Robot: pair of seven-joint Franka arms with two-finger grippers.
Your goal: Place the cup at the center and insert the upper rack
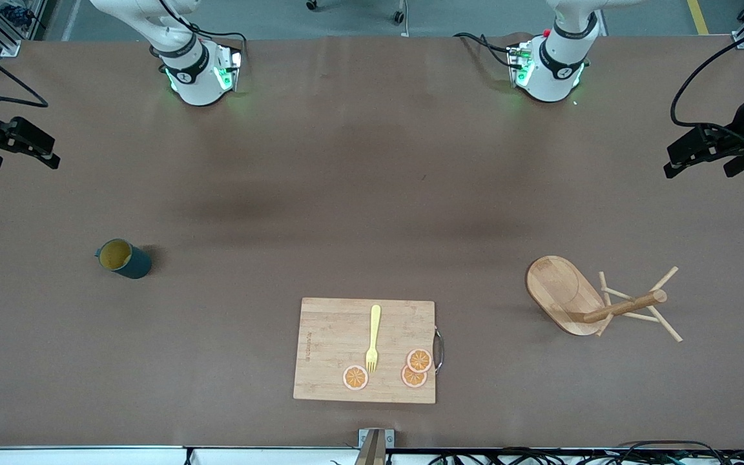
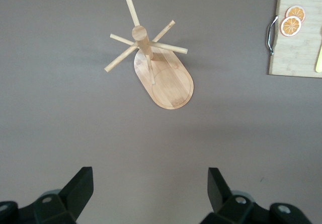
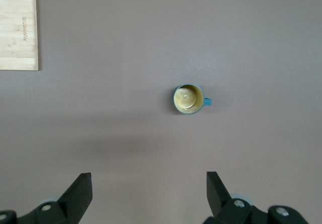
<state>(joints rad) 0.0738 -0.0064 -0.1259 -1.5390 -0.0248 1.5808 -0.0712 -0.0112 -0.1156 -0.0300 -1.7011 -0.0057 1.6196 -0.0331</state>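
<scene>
Teal cup (image 3: 188,99) and wooden upper rack (image 2: 161,65), each well apart from its wide-open, empty hand.

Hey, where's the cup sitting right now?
The cup stands upright on the bare table toward the right arm's end, apart from the cutting board and a little farther from the front camera than it.

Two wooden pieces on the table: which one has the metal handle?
The cutting board, the flat rectangular one carrying the fork and orange slices. The mug tree has a post and pegs, no metal.
</scene>
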